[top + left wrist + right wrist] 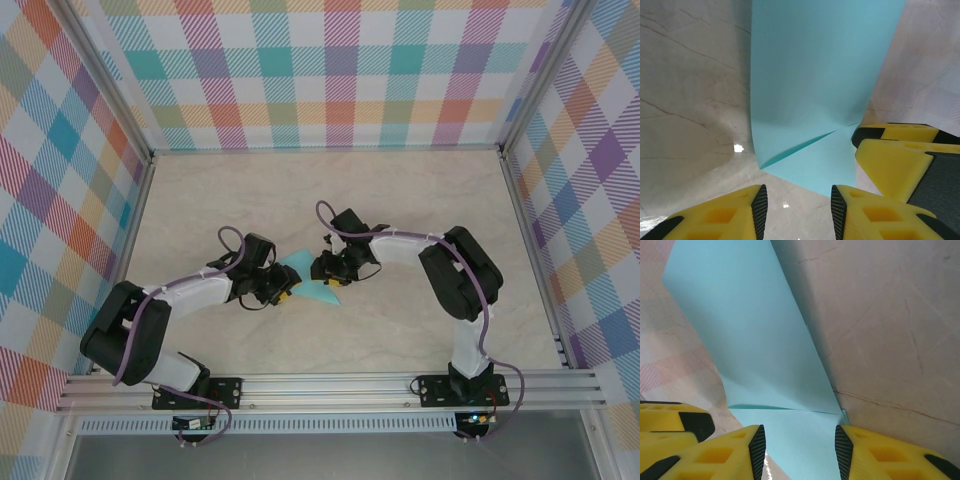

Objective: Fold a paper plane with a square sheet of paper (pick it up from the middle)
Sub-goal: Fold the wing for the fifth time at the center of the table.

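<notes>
Left wrist view, nearest the lens: the left gripper (799, 200) has its yellow fingers (715, 220) part-way apart. Bare table (690, 100) shows in the gap, and nothing is pinched between the black pads. Just ahead of the tips lies the near edge of the turquoise sheet (815, 75), its corner touching the inner tip of the right-hand finger. A crease crosses the sheet a little beyond that edge. Past the crease the paper lifts and runs to the top of the frame. The right gripper (858, 142) comes in from the side, its tips at the right end of the crease.

In the right wrist view that gripper's jaws likewise stand part-way apart. The sheet runs into the gap between them and its right edge meets the tip of the right-hand finger. A sliver of table shows by the other pad, so the paper looks straddled rather than squeezed. Beyond the tips a fold line crosses the sheet, and a long flap rises from it toward the upper left.

From the top external camera, the left arm (190, 295) and right arm (450, 270) reach inward from the near edge. Their grippers face each other at the table's middle with the sheet between them, turquoise corners showing on either side. Plaid walls (330, 70) stand behind.
</notes>
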